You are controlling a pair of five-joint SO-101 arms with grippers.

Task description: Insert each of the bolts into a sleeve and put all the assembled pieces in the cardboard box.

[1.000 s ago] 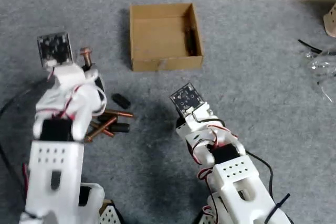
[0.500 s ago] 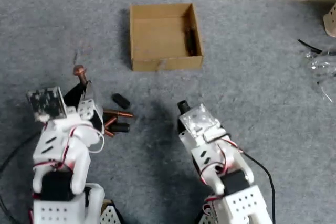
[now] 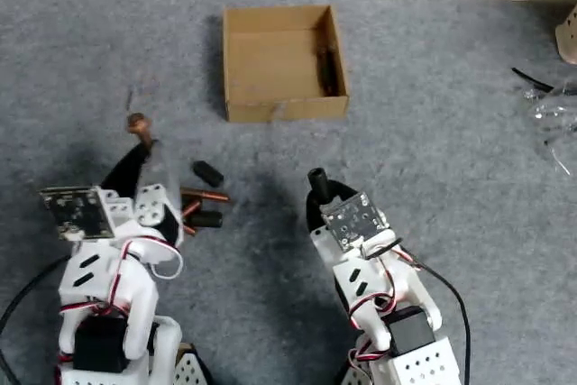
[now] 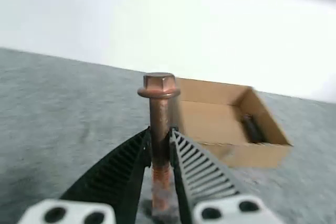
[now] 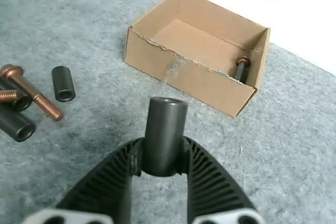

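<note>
Two grips, both full: my left gripper [image 4: 160,132] is clamped on a copper bolt [image 4: 159,106], held upright with its head on top. My right gripper [image 5: 161,150] squeezes a black sleeve [image 5: 165,124], open end up. Farther out on the grey carpet [image 3: 451,132], between my arms, lie loose bolts [image 3: 206,195], with a short sleeve [image 3: 207,172] just beside them. Beyond sits the cardboard box [image 3: 270,112], one assembled piece [image 3: 329,69] lying against its side wall.
</note>
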